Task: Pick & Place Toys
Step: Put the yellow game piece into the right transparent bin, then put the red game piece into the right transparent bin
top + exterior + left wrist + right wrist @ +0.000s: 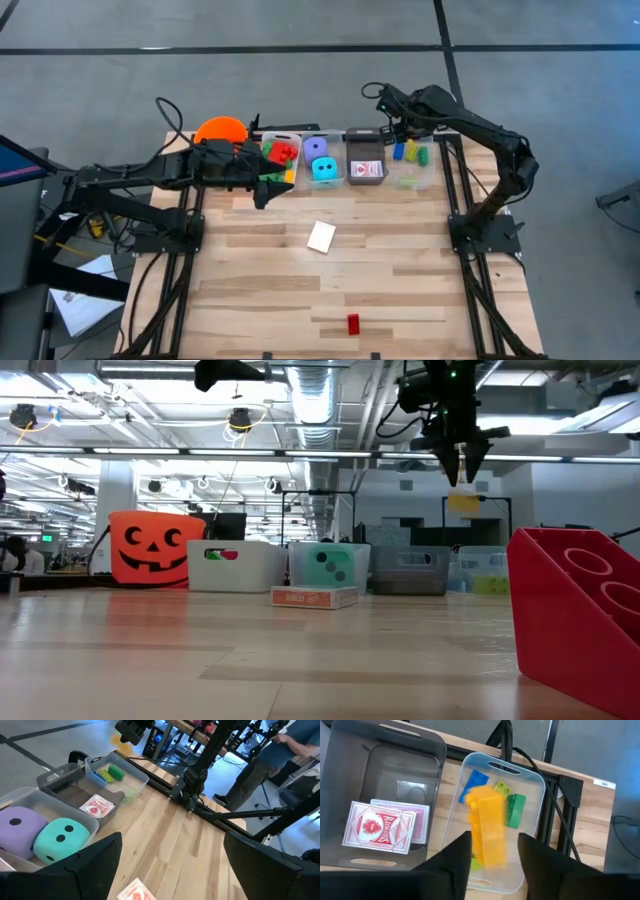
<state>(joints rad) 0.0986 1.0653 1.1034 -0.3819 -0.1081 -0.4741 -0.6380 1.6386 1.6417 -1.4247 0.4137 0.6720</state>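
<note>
Beneath the right tool (492,852) sits the clear bin (532,827) at the end of the bin row, already holding blue and green bricks. The yellow brick (487,832) shows blurred between the parted fingers — it looks to be leaving the tool, though I cannot tell whether either finger touches it. Released from this height, it could bounce off the bricks below or clip the bin's rim and end up on the bench (400,260). Next to that bin, the grey bin (385,775) with the red-and-white cards (380,827) is the likeliest wrong landing.

Off to the far side of the row, the left tool (268,190) hovers wide open and empty near the bin of mixed bricks (282,152). A loose card (321,236) and a red brick (353,322) lie well apart on the bench — either could be forgotten.
</note>
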